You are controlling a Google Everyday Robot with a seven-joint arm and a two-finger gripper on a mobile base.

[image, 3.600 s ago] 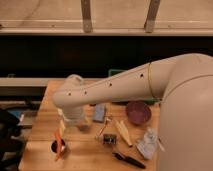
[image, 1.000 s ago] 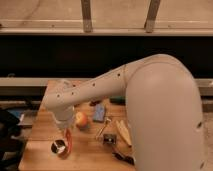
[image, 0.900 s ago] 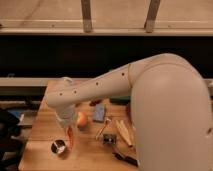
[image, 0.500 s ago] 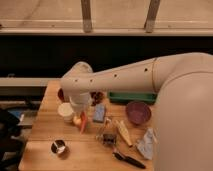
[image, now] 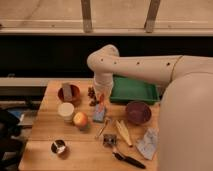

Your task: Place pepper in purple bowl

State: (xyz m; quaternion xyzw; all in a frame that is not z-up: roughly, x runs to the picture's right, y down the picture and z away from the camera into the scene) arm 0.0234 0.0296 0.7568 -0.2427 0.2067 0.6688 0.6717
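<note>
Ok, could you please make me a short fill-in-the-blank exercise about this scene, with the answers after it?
1. The gripper, up and left of the purple bowl, holds the ___.
2. The purple bowl stands just in front of the green ___.
3. The apple lies beside the cream ___.
4. The brown bowl holds a grey ___.
Answers: pepper, tray, cup, block.

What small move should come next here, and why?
Probably swing the gripper to the right, toward the purple bowl. It appears to hold the pepper above the table's middle, and the purple bowl sits off to the right, in front of the green tray, so the pepper is not over it yet.
</note>
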